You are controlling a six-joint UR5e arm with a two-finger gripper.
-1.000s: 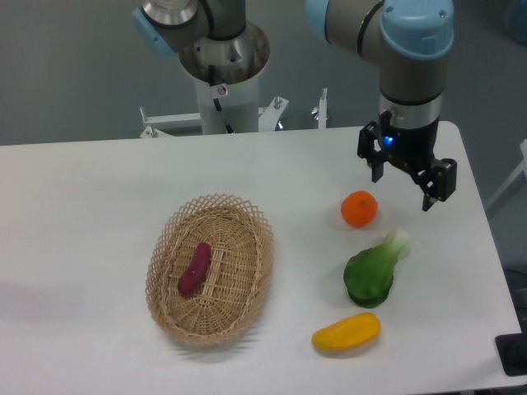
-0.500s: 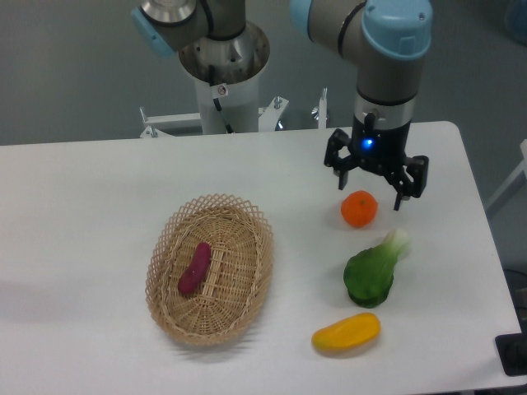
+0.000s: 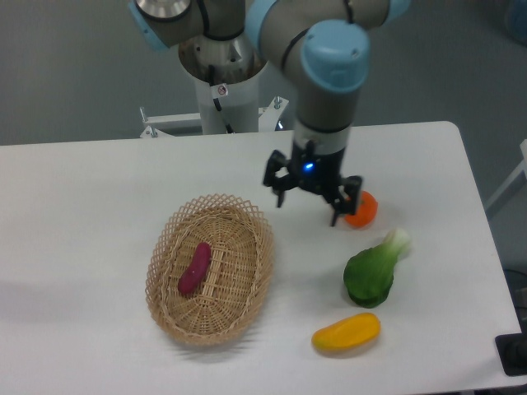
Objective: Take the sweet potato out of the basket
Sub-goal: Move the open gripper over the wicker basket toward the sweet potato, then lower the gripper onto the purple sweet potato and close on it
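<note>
The sweet potato [image 3: 194,268], a small magenta-purple tuber, lies lengthwise in the left half of the oval wicker basket [image 3: 247,304] at the table's front left. My gripper [image 3: 310,203] hangs open and empty above the table, to the right of the basket's far end and up and to the right of the sweet potato. Its fingers point down and hold nothing.
An orange fruit [image 3: 363,209] sits just right of the gripper, partly hidden behind one finger. A green leafy vegetable [image 3: 372,270] lies in front of it, and a yellow-orange mango-shaped item [image 3: 346,332] near the front edge. The robot base [image 3: 222,78] stands at the back.
The gripper has moved left across the table, from beyond the orange fruit on the right to a spot between the fruit and the basket. Nothing else has moved.
</note>
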